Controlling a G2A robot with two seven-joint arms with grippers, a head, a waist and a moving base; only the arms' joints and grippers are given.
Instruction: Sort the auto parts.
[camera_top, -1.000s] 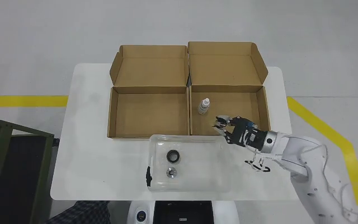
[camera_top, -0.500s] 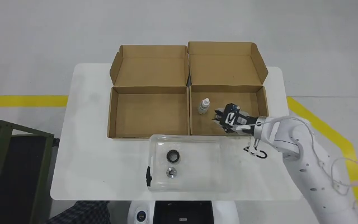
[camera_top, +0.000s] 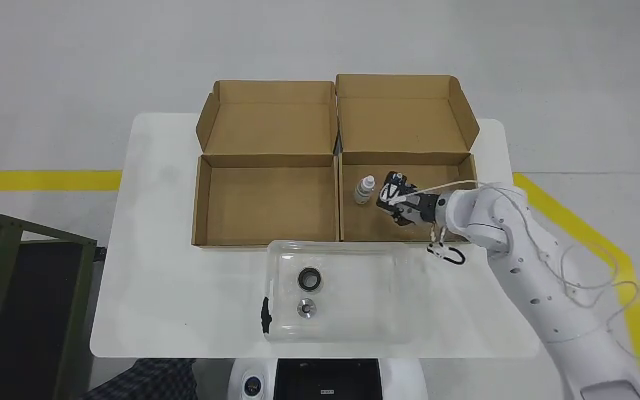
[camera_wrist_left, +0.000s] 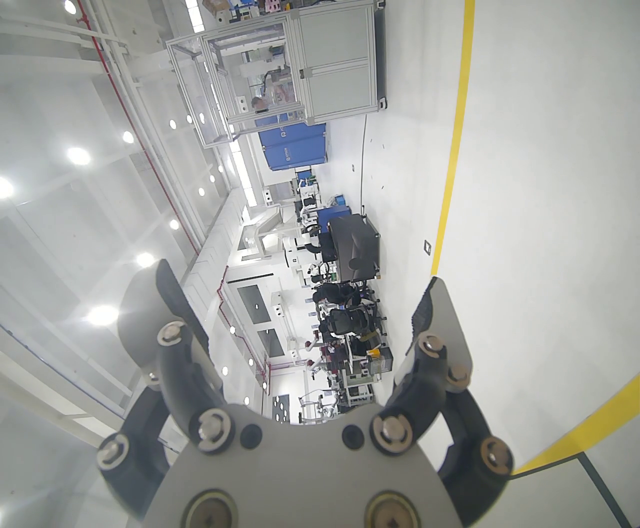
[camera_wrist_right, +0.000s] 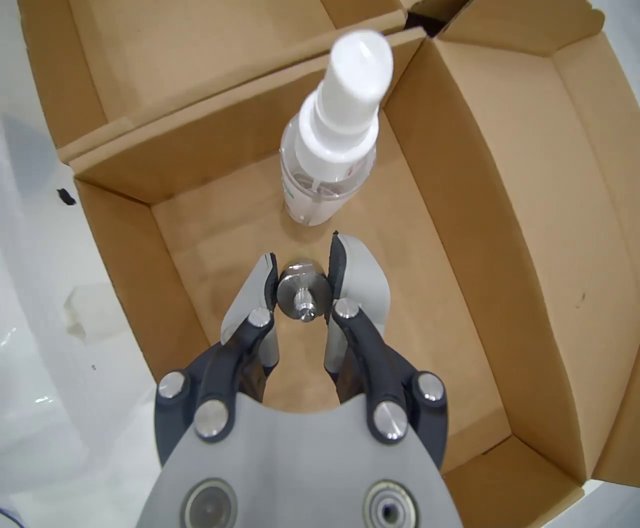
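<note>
– White tabletop (camera_top: 160, 250), two open cardboard boxes at the back, clear tray (camera_top: 360, 300) in front. Where's your right gripper (camera_wrist_right: 302, 280)?
– Inside the right-hand box (camera_wrist_right: 450, 325), over its floor, clamped on a small round steel part (camera_wrist_right: 299, 295). Its threaded stud points back at my wrist camera. I can't tell whether it touches down.
– What's beyond it?
– A spray bottle (camera_wrist_right: 332, 150), upright, just past the fingertips, near but apart. I'd release here and back out without nudging it.
– And the left?
– My left gripper (camera_wrist_left: 300, 280) is spread wide, holding nothing, aimed out at the hall. The tray holds a dark ring (camera_top: 311, 279) and another metal piece (camera_top: 307, 308). I judge my right arm the nearer one for those.
</note>
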